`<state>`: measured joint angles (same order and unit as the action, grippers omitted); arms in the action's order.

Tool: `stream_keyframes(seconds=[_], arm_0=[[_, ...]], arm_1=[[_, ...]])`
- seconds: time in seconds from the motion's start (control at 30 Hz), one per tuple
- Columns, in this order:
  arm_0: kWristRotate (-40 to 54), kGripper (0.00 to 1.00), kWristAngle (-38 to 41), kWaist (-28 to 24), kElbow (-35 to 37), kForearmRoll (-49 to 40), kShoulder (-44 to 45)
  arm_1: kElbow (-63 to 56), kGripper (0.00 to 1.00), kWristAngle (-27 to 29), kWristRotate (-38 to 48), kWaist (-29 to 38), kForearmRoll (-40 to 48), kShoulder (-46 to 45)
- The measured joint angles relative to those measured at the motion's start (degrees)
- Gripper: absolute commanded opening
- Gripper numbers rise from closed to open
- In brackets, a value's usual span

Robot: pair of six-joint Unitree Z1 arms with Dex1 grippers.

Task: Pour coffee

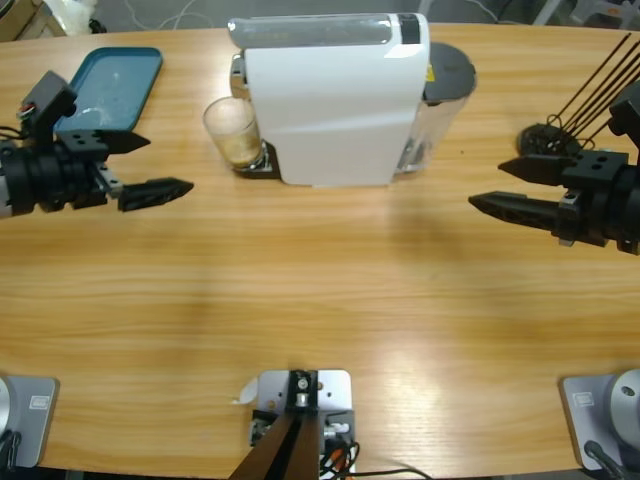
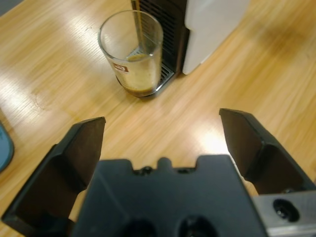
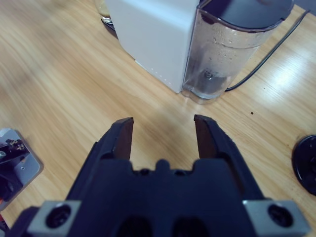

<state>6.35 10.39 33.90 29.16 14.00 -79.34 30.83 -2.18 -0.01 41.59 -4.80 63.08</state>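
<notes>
A clear glass [image 1: 232,130] [image 2: 132,54] stands on the drip tray at the left end of the white coffee machine [image 1: 340,100] [image 2: 212,24] [image 3: 153,34]. Pale amber coffee [image 2: 140,76] [image 1: 238,150] fills its lower part, and a thin stream falls into it from the spout. My left gripper [image 1: 165,165] [image 2: 163,123] hovers open a short way left of the glass, pointing at it, with nothing between its jaws. Facing the machine's water tank [image 3: 232,49] from the right side of the table, my right gripper [image 1: 488,185] [image 3: 164,121] is open and empty.
A teal tray [image 1: 115,85] lies at the back left, behind the left arm. A black wire rack [image 1: 560,135] with a round base [image 3: 306,170] stands at the right, beside the right arm. The machine's black cable [image 3: 266,54] runs off behind the tank.
</notes>
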Motion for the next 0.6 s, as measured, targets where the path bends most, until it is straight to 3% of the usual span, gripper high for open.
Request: stream_keyframes(seconds=[0.3,0.6], arm_0=[[0.0,0.977,5.9,-2.0,0.0,12.3,-11.0],[0.0,0.973,7.2,-3.9,2.4,15.0,-17.0]], arm_1=[[0.0,0.540,0.0,0.0,0.0,0.0,0.3],[0.0,0.540,0.0,0.0,0.0,0.4,0.3]])
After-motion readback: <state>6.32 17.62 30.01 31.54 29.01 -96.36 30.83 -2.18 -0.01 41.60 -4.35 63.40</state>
